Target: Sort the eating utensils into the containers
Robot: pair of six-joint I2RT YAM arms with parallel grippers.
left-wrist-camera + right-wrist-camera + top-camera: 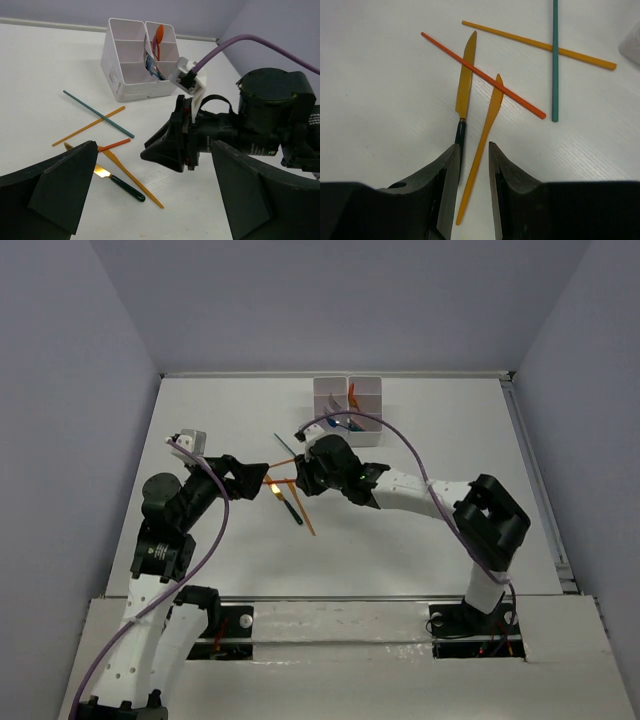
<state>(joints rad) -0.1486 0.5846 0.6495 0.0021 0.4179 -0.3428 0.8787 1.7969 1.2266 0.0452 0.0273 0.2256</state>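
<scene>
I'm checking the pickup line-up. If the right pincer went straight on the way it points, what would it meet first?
Probably the all-orange knife: its handle runs between the right pincer's open jaws. The black-handled knife lies just beside one finger, so it might get clipped.

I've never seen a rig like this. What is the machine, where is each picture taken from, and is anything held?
Two robot arms are bolted to a white table. One picture looks down from above; two come from wrist cameras. At the far side, white bins hold some utensils. Loose on the table lie an orange knife, a gold-bladed knife, a red-orange stick, a yellow-orange stick and a teal stick. The right claw straddles the orange knife, not yet gripping. The left claw is wide open, empty.
</scene>
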